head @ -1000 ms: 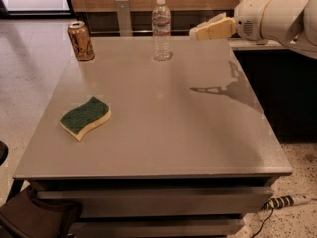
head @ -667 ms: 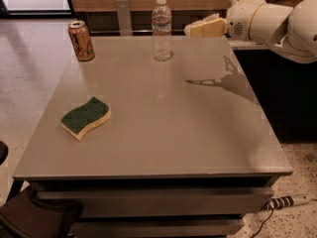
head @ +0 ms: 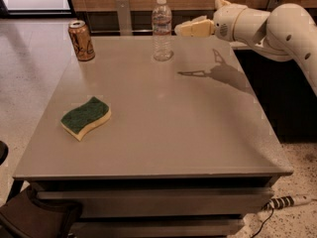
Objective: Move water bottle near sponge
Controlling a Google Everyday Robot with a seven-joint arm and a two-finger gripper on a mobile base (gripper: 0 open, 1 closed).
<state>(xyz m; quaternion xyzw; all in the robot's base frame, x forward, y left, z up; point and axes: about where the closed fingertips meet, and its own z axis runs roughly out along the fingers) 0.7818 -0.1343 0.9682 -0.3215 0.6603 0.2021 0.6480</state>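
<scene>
Cream gripper just beside clear ribbed plastic water bottle | jaws empty, fully open | risk: off-centre approach could topple the tall bottle

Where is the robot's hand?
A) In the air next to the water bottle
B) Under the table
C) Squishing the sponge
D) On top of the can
A: the hand hangs in the air close beside the water bottle, while the sponge and the can sit well away from it.
</scene>
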